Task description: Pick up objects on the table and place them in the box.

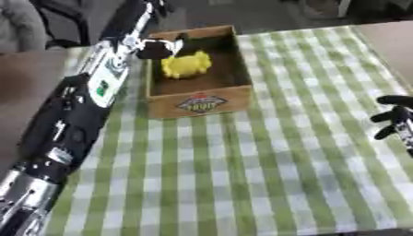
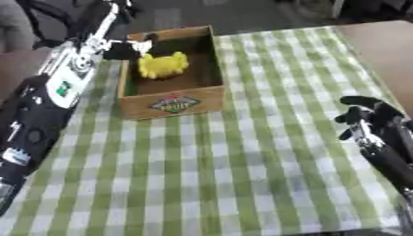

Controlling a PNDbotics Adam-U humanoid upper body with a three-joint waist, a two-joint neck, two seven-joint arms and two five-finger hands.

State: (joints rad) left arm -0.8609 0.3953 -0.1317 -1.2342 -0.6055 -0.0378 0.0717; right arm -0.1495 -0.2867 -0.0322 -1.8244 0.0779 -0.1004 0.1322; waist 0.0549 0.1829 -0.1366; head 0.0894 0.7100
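I am seeing a green-and-white checked tablecloth [image 1: 242, 175] lying across the table, with bare brown tabletop [image 2: 379, 50] showing past its right edge and dark floor [image 1: 242, 14] lying beyond the far edge.

A brown wooden box [image 1: 197, 94] with a badge on its front sits on a green and white checked tablecloth [image 1: 242, 175]. A lumpy yellow toy [image 1: 186, 65] lies inside the box. The robot's black left hand [image 1: 157, 48] is over the box's left wall, right by the toy. Its black right hand [image 1: 397, 118] shows at the right edge, fingers spread.
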